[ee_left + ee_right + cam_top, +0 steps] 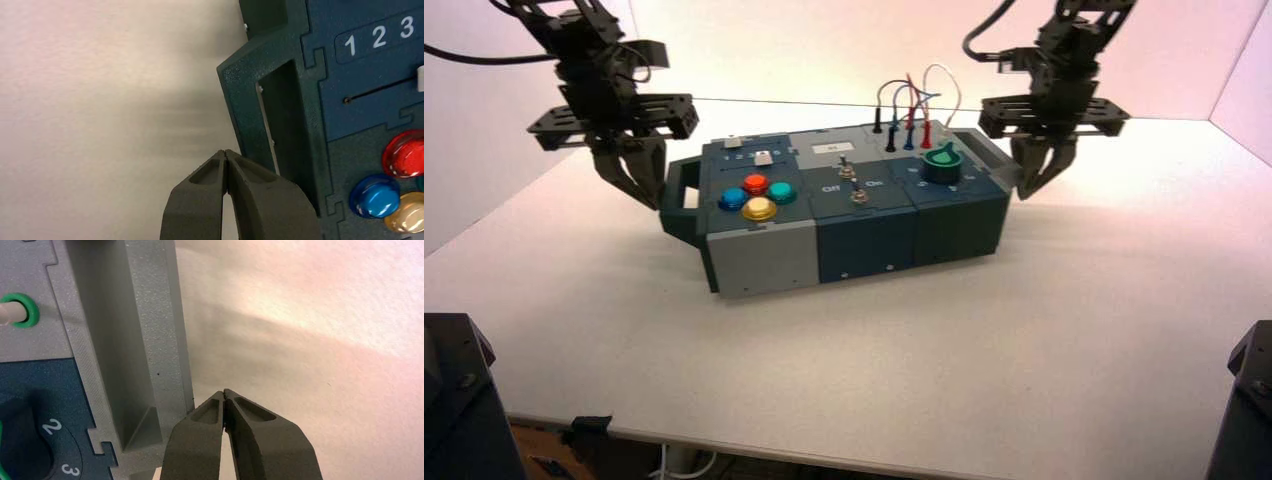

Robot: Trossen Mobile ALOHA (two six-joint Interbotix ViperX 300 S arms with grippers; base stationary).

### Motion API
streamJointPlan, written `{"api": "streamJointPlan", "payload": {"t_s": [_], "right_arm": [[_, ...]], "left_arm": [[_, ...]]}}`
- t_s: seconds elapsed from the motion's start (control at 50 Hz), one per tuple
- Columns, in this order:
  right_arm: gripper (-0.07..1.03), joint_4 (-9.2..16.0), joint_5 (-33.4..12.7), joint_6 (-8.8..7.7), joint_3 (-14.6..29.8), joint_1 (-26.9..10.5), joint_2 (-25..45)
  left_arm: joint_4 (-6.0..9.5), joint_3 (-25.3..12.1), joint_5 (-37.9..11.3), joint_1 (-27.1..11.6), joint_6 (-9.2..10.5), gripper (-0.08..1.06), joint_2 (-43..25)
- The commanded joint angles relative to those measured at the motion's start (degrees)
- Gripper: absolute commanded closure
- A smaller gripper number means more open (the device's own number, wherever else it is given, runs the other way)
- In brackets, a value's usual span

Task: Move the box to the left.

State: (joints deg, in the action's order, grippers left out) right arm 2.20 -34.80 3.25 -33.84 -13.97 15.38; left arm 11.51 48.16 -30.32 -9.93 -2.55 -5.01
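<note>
The box (854, 235) lies across the middle of the table, teal and grey, with a handle at each end. On top it has round coloured buttons (755, 196), toggle switches (852, 182), a green knob (942, 160) and looped wires (911, 105). My left gripper (654, 200) hangs shut just outside the box's left handle (248, 115); its fingertips (220, 157) are pressed together with nothing between them. My right gripper (1028, 190) is shut too, empty, just outside the right-end grey handle (150, 340). Whether either gripper touches the box I cannot tell.
The white table (924, 360) stretches out left of the box and in front of it. White walls (824, 50) close off the back and sides. Dark arm bases stand at the front corners (454, 400). The left wrist view shows a slider track marked 1 2 3 (380, 36).
</note>
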Motion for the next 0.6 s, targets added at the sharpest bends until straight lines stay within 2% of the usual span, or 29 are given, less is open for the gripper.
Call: {"api": "streamJointPlan", "payload": {"t_s": [0.02, 0.6], "right_arm": [[0.98, 1.32, -0.97, -0.09, 3.96, -4.92, -0.09], [0.98, 2.20, -5.36, -0.09, 13.18, -13.10, 5.36]], "left_arm": [[0.18, -1.41, 0.00, 1.05, -0.18, 1.00, 2.55], [0.00, -0.26, -1.32, 5.71, -0.18, 1.00, 5.01]]}}
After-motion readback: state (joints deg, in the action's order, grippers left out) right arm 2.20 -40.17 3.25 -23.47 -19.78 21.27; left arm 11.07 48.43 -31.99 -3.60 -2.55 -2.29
